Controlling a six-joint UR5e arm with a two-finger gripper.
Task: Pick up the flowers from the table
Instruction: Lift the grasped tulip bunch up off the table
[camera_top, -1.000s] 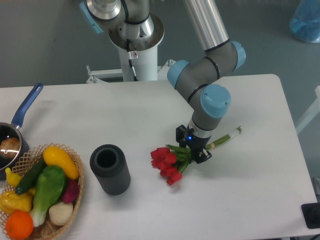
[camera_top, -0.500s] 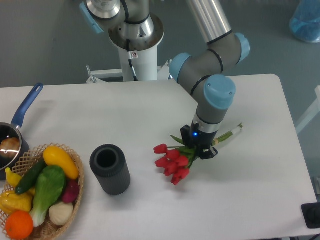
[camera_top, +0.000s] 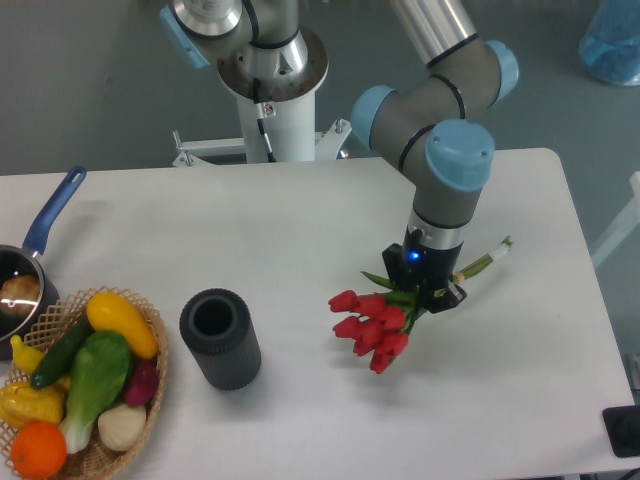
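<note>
The flowers, red tulips with green leaves and pale green stems, hang in my gripper, which is shut on the stems just behind the blooms. The bunch is lifted off the white table, with the blooms pointing down-left and the stem ends sticking out to the upper right. The arm reaches down from the top of the view.
A dark ribbed cylinder stands upright left of the flowers. A wicker basket with colourful vegetables sits at the front left corner. A pot with a blue handle is at the left edge. The robot's white base stands behind the table.
The gripper has risen and moved right with the flowers held in it; the bunch has left the tabletop and shifted right.
</note>
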